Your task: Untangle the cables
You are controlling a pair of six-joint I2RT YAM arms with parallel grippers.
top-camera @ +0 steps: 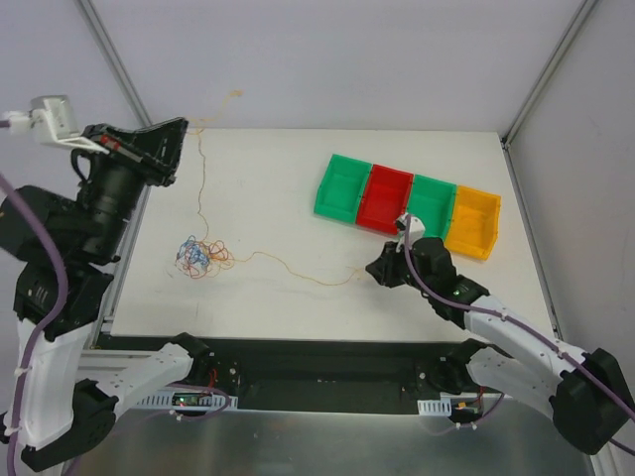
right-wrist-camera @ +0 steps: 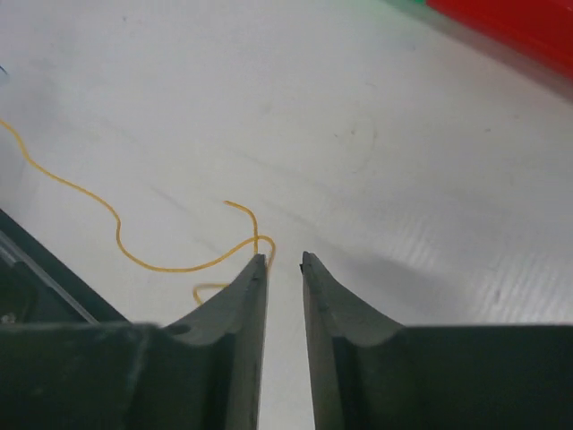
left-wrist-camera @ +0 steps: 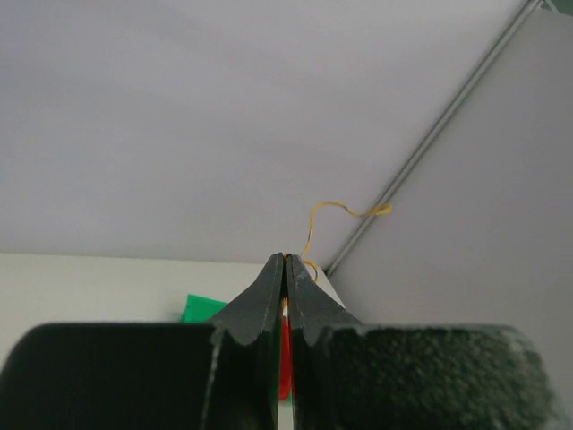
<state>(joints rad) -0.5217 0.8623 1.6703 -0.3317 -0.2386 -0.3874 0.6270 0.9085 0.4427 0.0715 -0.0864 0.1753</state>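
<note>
Two grippers flank one yellow cable point(right-wrist-camera: 118, 235): the left gripper point(left-wrist-camera: 285, 262) clamps it aloft, while the right gripper point(right-wrist-camera: 284, 260) sits slightly parted with the cable's end beside its fingertip.

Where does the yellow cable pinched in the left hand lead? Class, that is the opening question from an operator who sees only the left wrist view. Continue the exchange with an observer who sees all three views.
Observer: From the left hand the yellow cable drops to a tangle of blue, red and yellow strands on the table.
Operator: And beyond that?
Observer: It seems to run on rightwards from the tangle to the right hand.
Operator: Is that hand gripping it?
Observer: No, it is open. The cable's end lies beside one finger, not between the two.
</note>
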